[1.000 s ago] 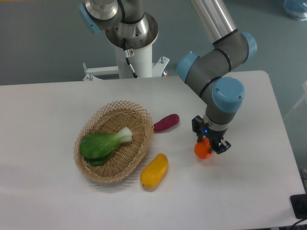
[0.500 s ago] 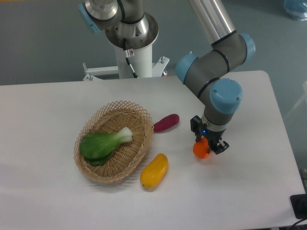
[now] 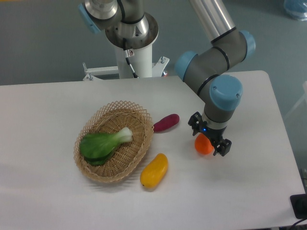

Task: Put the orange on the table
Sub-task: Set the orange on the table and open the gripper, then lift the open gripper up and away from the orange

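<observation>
Your gripper hangs low over the right part of the bench, with the orange directly under it. The black fingers look spread wider than the fruit: one sits at the orange's far left, the other at its near right, with a little clearance showing, so I read them as released rather than clenched. Take that as a judgement, since the wrist hides the top of the fruit.

The orange appears to be resting on the white bench surface, well to the right of the wicker basket, right of the purple vegetable and further right than the yellow mango-shaped fruit. So the placing itself looks done or all but done. What is left for you is to lift the arm straight up and clear without nudging the fruit.

The orange is small, round and bright, smooth-skinned, with only its near left portion showing below the gripper. It is a ball, so it may roll if a finger brushes it on the way up.
</observation>
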{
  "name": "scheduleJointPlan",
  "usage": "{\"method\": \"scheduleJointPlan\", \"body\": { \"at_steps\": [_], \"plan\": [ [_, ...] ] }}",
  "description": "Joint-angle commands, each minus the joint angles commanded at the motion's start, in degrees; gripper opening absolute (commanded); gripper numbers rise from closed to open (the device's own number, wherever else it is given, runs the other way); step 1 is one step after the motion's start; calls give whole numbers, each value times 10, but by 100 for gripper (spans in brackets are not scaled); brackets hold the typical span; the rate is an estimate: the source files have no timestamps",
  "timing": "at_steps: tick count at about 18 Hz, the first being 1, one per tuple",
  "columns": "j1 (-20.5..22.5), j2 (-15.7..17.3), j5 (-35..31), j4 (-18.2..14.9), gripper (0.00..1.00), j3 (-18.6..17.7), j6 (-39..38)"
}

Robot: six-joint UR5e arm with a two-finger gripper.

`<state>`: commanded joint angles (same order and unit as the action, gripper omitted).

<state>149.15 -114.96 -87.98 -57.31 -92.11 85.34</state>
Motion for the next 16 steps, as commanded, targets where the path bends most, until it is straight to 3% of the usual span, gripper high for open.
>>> {"method": "scheduleJointPlan", "body": {
  "at_steps": [3,6,7,11,13,16],
  "plan": [
    [-6,7,-2,-4,100,48,-11],
    [-11,7,0,-8,100,74,-9],
    [-12,12,0,-21,100,87,-7],
    [-25,29,1,-139,100,172,-4],
    [-30,37,6,-162,100,192,-4],
    [-29,60,14,-195,100,194,-3]
  ]
}}
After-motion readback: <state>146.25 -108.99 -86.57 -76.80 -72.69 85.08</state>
